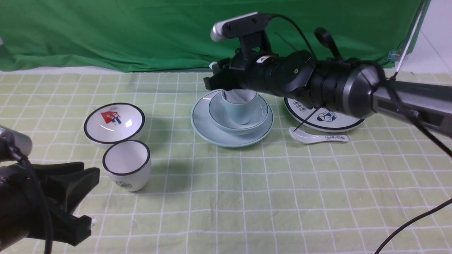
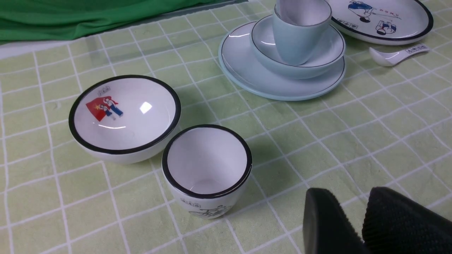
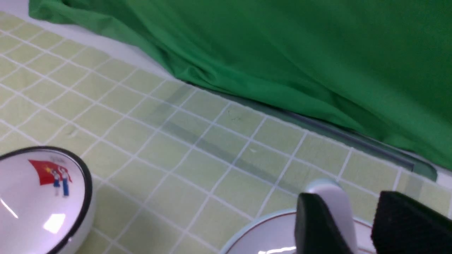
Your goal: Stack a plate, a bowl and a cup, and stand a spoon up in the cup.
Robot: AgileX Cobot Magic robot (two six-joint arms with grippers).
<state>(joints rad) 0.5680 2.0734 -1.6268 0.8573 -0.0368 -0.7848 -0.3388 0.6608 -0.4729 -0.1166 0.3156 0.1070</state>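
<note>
Upper centre: right gripper (image 3: 351, 197) spread around spoon (image 3: 337, 208), which stands in cup (image 1: 238, 111). I'd back off slowly along the handle, clearing the rim. Left gripper (image 2: 350, 193), lower left, jaws apart, nothing between.

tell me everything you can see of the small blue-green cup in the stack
The cup is small, handleless and pale blue-green outside, whitish inside, with a thin dark rim; its smooth, glossy look suggests glazed ceramic. It stands upright, mouth up, in the matching shallow bowl, which sits on the matching plate. Part of a pale spoon shows at its mouth. In the front view, the right end effector hides some of the rim. No chip or crack shows on the visible parts.
</note>
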